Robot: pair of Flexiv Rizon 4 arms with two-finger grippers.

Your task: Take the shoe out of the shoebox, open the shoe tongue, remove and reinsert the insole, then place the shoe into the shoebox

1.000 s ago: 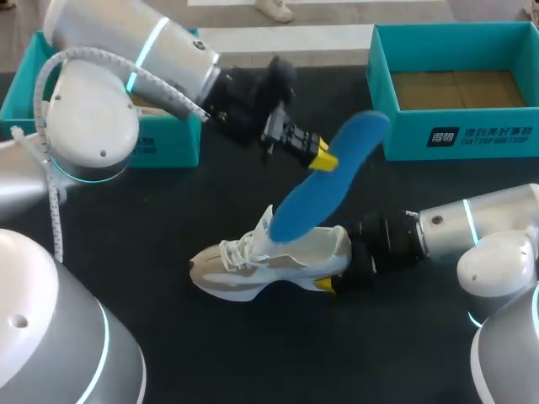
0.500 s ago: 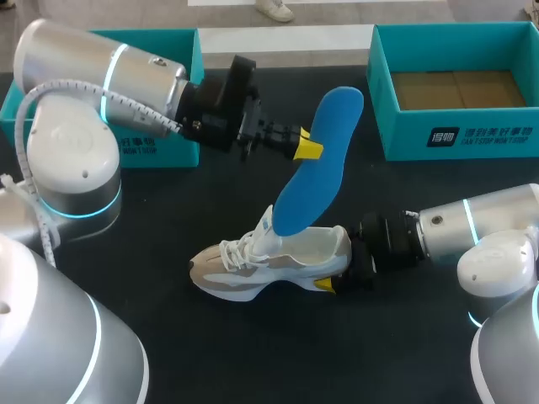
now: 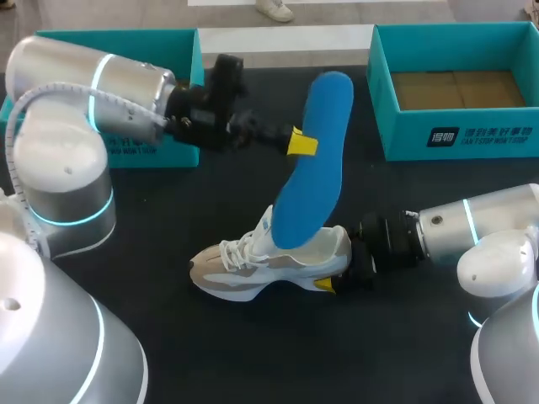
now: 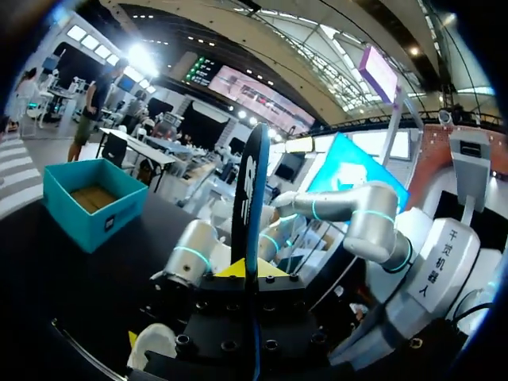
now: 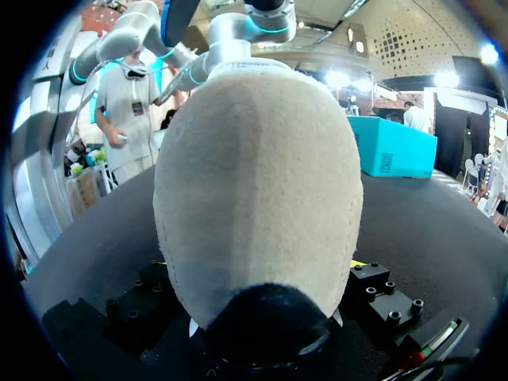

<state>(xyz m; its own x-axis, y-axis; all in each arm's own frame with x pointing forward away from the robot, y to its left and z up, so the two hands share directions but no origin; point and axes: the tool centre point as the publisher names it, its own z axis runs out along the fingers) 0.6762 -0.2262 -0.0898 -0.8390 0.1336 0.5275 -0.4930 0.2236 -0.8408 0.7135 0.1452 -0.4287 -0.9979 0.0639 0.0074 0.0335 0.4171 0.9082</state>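
Blue insole pinched upright over the clamped shoe

Black table stretches broadly on the near side of both grippers, giving wide room there. The right gripper comes in low from the right and is clamped on the shoe's heel. One yellow tip shows on the heel's near side, and in the right wrist view the pale heel fills the space between the fingers. The shoe rests on its sole, with its toe pointing away from that gripper.

Just ahead of the right gripper, the insole's lower end hangs above the shoe's opening. From there it rises steeply to the left gripper, whose fingers are pressed together on its edge in the upper half. In the left wrist view the insole stands edge-on between them.

Farther off, past the insole's tip and to the right of the left gripper, an open teal shoebox stands at the table's far edge. It is well apart from both grippers, with bare black surface between. A second teal box stands just beside the left arm's wrist, crowding that side.
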